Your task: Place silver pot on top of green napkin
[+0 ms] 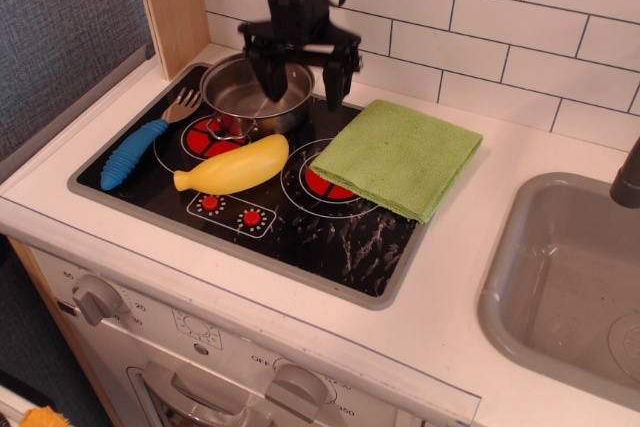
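Note:
The silver pot (pixel 248 99) stands on the back left burner of the black stovetop (pixel 300 227). The green napkin (pixel 398 156) lies folded over the back right burner and the stove's right edge. My gripper (pixel 301 83) is open and hangs over the pot's right rim: one finger is inside the pot, the other outside to its right. The fingers straddle the pot's wall without closing on it. The napkin lies apart to the right of the gripper.
A yellow banana-shaped toy (pixel 232 166) lies in front of the pot. A blue-handled fork (pixel 145 140) lies to the pot's left. A grey sink basin (pixel 570 287) is at the right. A wooden post (pixel 172 2) and the tiled wall (pixel 500 17) stand behind.

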{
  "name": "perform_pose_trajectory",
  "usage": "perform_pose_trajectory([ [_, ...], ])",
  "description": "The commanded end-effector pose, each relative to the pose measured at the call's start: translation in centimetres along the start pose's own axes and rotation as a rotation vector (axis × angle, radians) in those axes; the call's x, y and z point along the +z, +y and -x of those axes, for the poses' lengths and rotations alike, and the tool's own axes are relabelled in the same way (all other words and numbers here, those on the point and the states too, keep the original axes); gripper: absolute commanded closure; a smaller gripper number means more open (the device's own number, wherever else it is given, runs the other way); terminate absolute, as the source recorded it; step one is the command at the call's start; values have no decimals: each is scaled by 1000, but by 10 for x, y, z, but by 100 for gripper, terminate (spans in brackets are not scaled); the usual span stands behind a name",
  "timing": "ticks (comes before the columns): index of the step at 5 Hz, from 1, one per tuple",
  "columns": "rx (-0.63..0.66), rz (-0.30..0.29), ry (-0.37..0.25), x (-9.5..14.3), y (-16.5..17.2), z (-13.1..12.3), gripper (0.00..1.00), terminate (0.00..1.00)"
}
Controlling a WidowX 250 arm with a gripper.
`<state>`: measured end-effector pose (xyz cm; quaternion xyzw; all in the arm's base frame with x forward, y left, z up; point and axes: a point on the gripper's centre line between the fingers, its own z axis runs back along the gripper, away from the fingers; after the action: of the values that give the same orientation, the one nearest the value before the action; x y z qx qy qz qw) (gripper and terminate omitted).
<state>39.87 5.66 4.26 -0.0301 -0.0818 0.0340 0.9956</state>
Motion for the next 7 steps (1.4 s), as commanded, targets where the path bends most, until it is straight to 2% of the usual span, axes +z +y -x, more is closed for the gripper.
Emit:
perform_pose_trajectory([
  [1,-54,-23,105,-18,5,-9,100,0],
  [3,-70,-51,129,-6,7,-4,100,0],
  [5,-14,-116,123,12,6,2,100,0],
  [6,-13,-146,117,34,-13,1,100,0],
  [7,-80,-118,107,56,-62,-1,100,0],
])
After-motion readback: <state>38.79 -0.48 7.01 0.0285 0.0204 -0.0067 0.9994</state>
